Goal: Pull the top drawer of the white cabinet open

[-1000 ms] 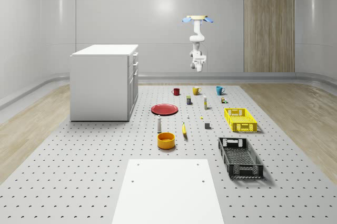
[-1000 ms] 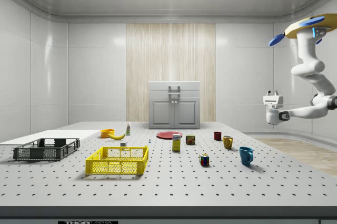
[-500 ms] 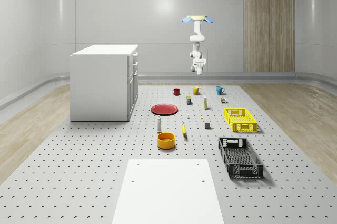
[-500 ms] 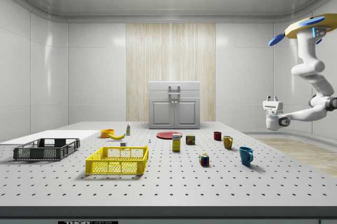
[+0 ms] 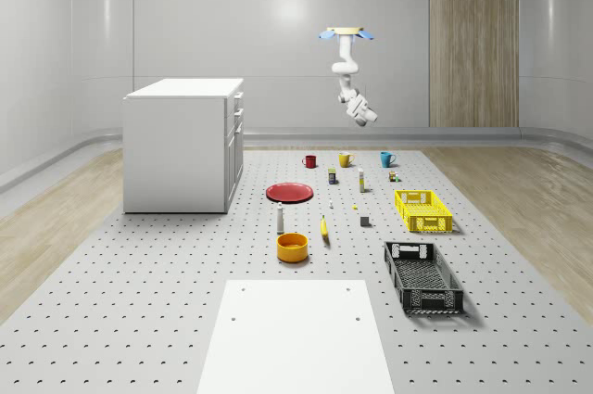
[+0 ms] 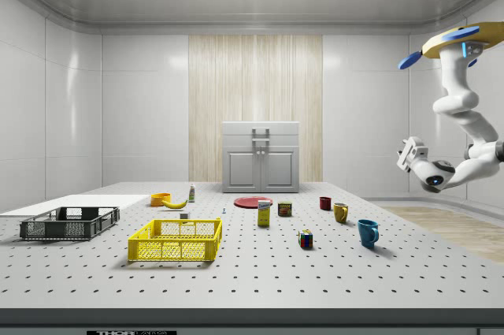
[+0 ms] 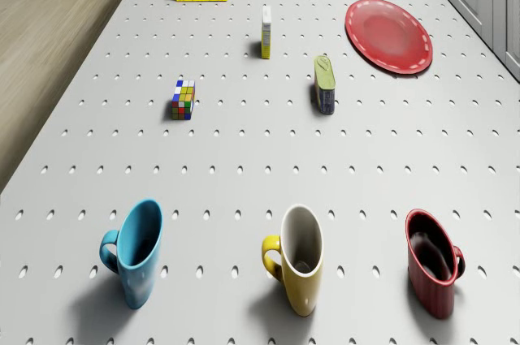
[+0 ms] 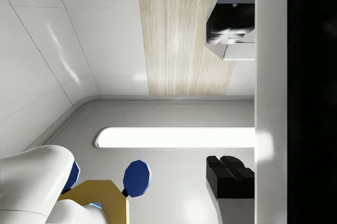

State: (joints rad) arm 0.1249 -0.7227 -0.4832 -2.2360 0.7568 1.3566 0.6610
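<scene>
Since a moment ago the wrist has swung: the claw [image 6: 409, 154], which pointed straight up, now tilts up and away from the drone's mast, toward the whole-scene view's right. The drone [image 5: 347, 33] hovers high over the far end of the surface [image 5: 139, 301], above the row of mugs: red mug [image 5: 309, 161], yellow mug [image 5: 345, 159], blue mug [image 5: 386, 158].

The white cabinet [image 5: 183, 144] stands on the surface at the whole-scene view's left, well apart from the robot. Its top drawer [image 5: 237, 102] sits flush in the cabinet's front, shut, and that front faces the whole-scene view's right, toward the open surface with the red plate [image 5: 290, 192]. From the claw, the drawer lies off to the whole-scene view's left and higher; in the side view its handle [image 6: 261, 132] looks to run crosswise, though I can't be sure.

The arm [image 6: 461, 126] hangs folded below the drone, elbow bent, forearm held out level, wrist cocked upward. I cannot tell whether the claw is wide or narrow. To my eye it points the wrong way for the drawer, so the approach has hardly begun.
</scene>
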